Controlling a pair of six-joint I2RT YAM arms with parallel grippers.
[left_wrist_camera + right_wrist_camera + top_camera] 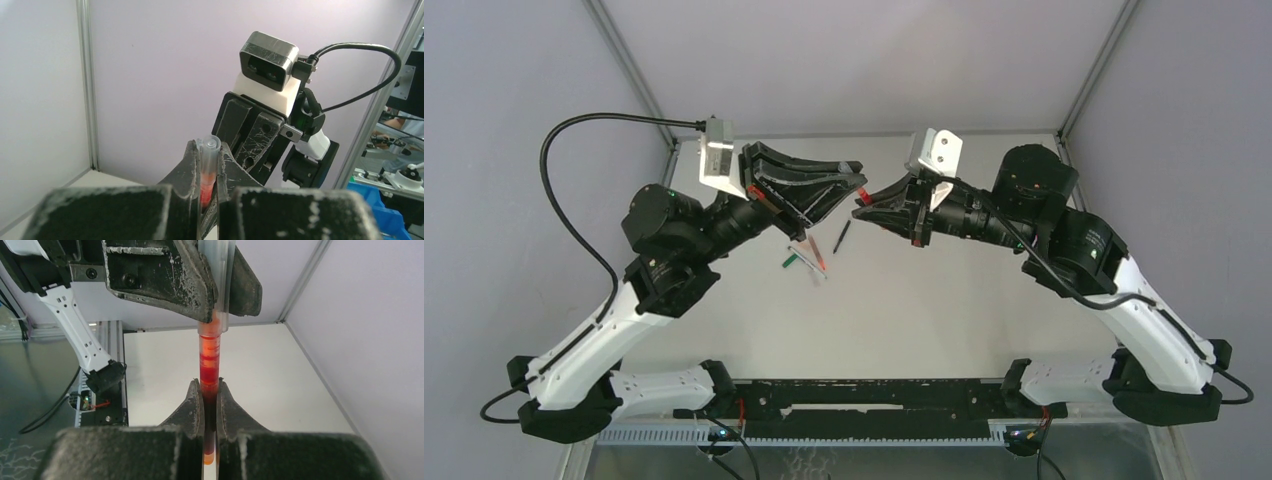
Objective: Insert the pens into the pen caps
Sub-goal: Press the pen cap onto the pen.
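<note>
Left fingers (186,170) clenched on clear cap (209,155) | right fingers (231,412) clenched on red pen (209,357) | pen and cap in line, joined between both raised arms, above table (924,320) | green pen (790,262) and black pen (841,237) lie on table below

The left arm (589,345) and right arm (1149,315) wear white shells over black joints, trail black cables (360,46), and end in scuffed black fingers (186,167) (scratched pale) beneath grey-and-white wrist cameras (269,62).
</note>
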